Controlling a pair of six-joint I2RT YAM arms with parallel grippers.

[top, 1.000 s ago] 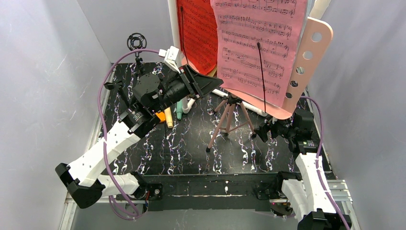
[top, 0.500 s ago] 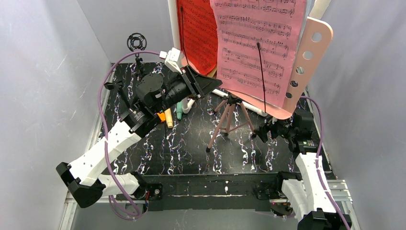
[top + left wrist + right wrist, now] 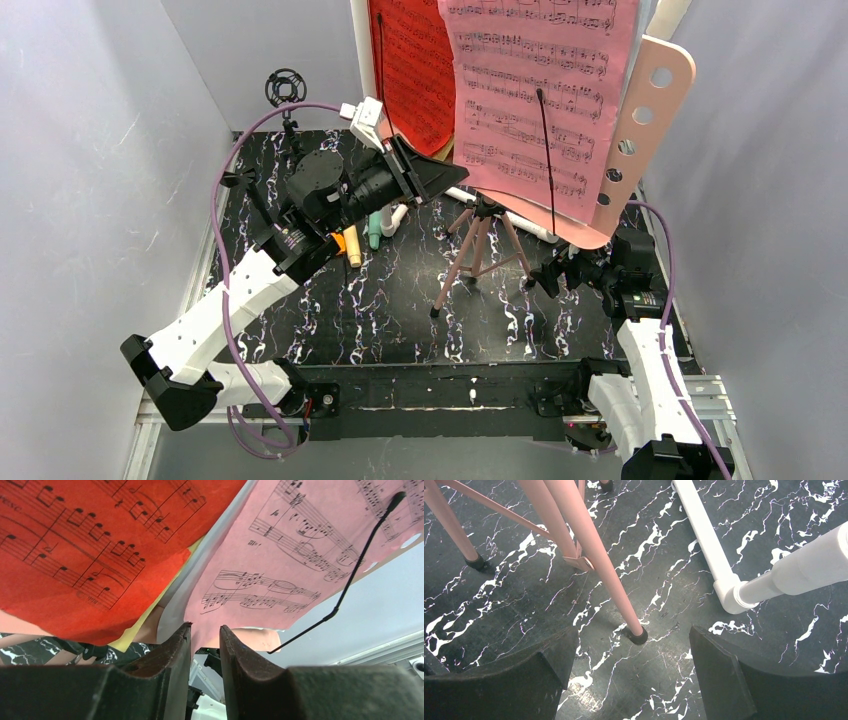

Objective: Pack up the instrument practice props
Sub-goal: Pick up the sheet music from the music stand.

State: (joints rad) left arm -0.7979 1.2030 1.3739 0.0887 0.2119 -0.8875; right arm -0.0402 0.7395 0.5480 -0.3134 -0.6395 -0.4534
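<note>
Claw on the left (image 3: 204, 627) up at centre frame, fingers a sliver apart just under the pink sheet (image 3: 280, 555). Right claw (image 3: 632, 645) spread wide at lower right, stand leg (image 3: 591, 545) between its fingers, untouched.

The black, white-veined tabletop (image 3: 390, 310) carries the pink music stand tripod (image 3: 470, 262) at centre. A white pipe frame (image 3: 520, 225) lies just behind it. A mint-green tube (image 3: 374, 232) and a yellow tube (image 3: 352, 250) lie side by side at centre left.
</note>
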